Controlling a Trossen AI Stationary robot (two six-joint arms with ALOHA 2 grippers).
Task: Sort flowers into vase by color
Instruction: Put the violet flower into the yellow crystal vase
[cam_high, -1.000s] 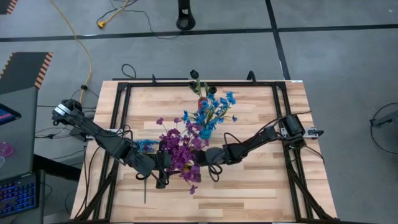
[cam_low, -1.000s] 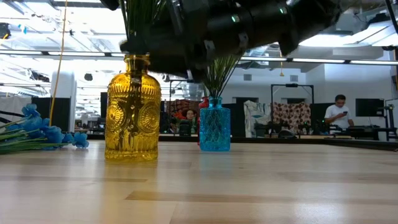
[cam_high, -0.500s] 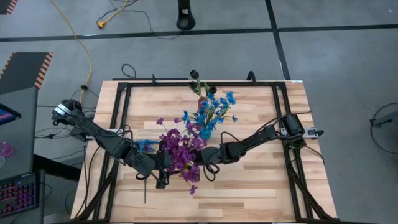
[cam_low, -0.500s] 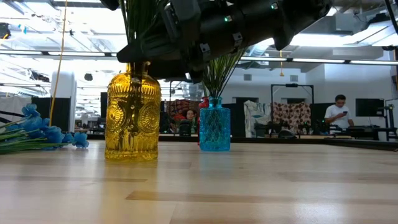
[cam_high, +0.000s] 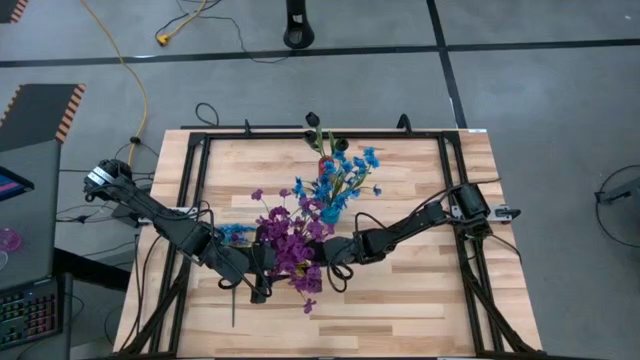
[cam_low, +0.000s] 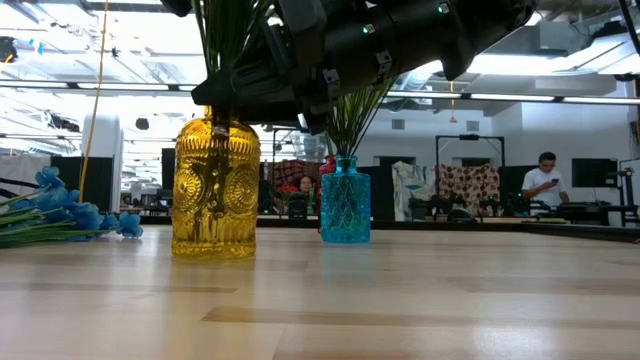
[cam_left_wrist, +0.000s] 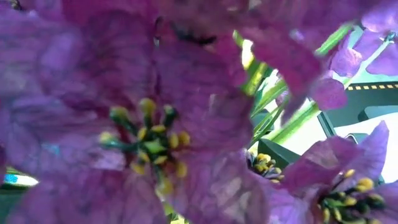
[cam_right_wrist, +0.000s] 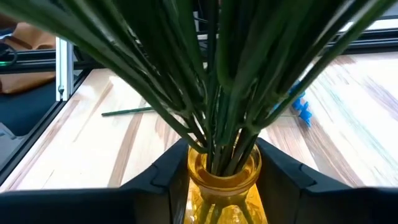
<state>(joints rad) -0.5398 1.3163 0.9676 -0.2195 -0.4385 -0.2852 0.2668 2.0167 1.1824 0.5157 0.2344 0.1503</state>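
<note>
A yellow glass vase (cam_low: 215, 185) stands on the table, holding purple blooms (cam_high: 292, 245) on green stems (cam_right_wrist: 211, 81). Behind it a blue vase (cam_low: 345, 200) holds blue clusters (cam_high: 335, 180), and dark buds (cam_high: 315, 125) rise farther back. A loose blue sprig (cam_low: 60, 215) lies flat on the table to the left. My right gripper (cam_right_wrist: 224, 180) is at the yellow vase's neck. My left gripper (cam_high: 262, 275) sits among the purple blooms on their left side. Its wrist view is filled with purple petals (cam_left_wrist: 155, 124), and its fingers are hidden. My right gripper has the yellow vase by its neck (cam_right_wrist: 224, 165), just under the rim, with one finger (cam_right_wrist: 165, 180) on each side. The fingers come in level from the table's right side, below the stems. The vase stands upright with its base on the table.
A bare thin stem (cam_high: 233, 305) lies on the wood near the left gripper. A black frame rail (cam_high: 190, 200) runs around the tabletop. The near part of the table (cam_low: 400, 310) holds nothing. A person (cam_low: 545, 175) sits in the room far behind the table.
My right gripper has closed further at the yellow vase's neck. The vase has hardly moved, staying upright.
</note>
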